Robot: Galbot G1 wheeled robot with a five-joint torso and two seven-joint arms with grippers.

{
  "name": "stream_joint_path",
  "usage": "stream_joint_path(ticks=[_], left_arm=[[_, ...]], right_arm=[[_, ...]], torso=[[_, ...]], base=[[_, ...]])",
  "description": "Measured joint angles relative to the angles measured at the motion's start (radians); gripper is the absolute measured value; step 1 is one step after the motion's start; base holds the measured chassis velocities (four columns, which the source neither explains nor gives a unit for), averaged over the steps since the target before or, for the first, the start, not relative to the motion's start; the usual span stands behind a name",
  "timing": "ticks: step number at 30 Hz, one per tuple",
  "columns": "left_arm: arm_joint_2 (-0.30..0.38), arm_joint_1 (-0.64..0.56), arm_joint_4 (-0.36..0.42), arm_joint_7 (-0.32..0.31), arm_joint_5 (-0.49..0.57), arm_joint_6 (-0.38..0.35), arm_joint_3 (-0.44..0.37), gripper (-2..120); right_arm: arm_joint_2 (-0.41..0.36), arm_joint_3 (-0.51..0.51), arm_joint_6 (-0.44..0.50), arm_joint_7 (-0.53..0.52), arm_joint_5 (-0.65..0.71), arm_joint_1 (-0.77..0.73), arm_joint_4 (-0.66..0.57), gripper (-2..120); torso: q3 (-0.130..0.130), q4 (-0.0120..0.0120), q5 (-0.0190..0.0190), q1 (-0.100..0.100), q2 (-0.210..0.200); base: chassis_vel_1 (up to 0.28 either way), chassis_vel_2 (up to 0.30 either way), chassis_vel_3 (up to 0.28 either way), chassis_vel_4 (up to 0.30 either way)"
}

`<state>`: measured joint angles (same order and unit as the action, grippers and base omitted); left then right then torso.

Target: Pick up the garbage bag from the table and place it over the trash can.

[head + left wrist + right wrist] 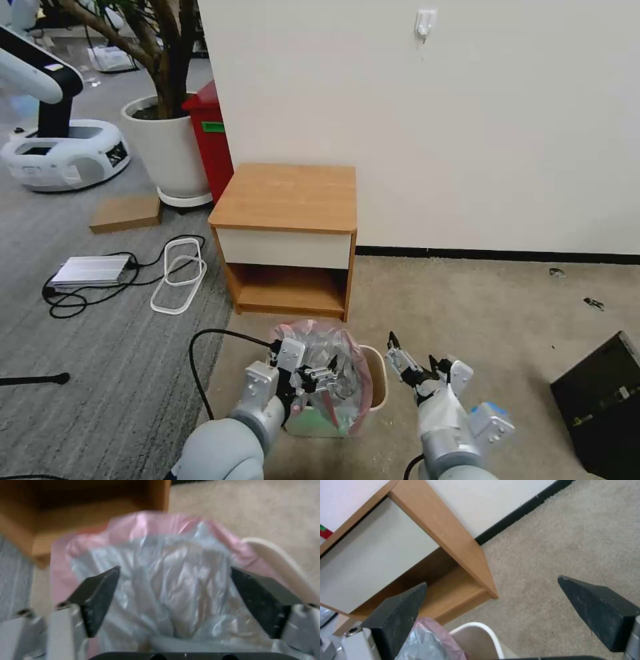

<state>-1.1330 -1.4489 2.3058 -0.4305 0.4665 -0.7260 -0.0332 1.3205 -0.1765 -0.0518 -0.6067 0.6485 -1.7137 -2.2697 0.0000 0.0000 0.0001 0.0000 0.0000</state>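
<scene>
- Head view: the garbage bag point(333, 373) is sitting bunched over the left part of the trash can point(377, 380), in front of the table point(287, 200); the right rim is showing bare.
- Left gripper point(319, 377) is hovering at the bag, fingers spread, gripping nothing.
- Right gripper point(415, 363) is waiting beside the can, fingers apart.
- Judgement: stretching the pink hem across the bare rim matters most.
- Left wrist view is showing the bag's mouth point(166, 580) gaping, crinkled inside.

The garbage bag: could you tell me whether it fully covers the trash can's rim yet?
Only partly: the garbage bag drapes over the left side, while the trash can rim on the right is still bare.
</scene>
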Motion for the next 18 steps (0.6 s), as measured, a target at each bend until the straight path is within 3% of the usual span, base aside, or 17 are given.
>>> stream_joint_path(ticks=[10,18], left_arm=[[-0.009,-0.007,-0.036,-0.077,0.034,-0.016,-0.023,50],[0.004,-0.056,-0.033,-0.097,0.031,-0.014,-0.091,47]], right_arm=[[-0.002,-0.015,0.019,-0.001,0.002,-0.018,-0.021,100],[-0.002,-0.018,0.024,-0.002,0.002,-0.014,-0.016,100]], torso=[[0.0,-0.0001,-0.0002,0.0,0.0],[0.0,0.0,-0.0002,0.0,0.0]], base=[[0.0,0.0,0.0,0.0],[0.0,0.0,0.0,0.0]])
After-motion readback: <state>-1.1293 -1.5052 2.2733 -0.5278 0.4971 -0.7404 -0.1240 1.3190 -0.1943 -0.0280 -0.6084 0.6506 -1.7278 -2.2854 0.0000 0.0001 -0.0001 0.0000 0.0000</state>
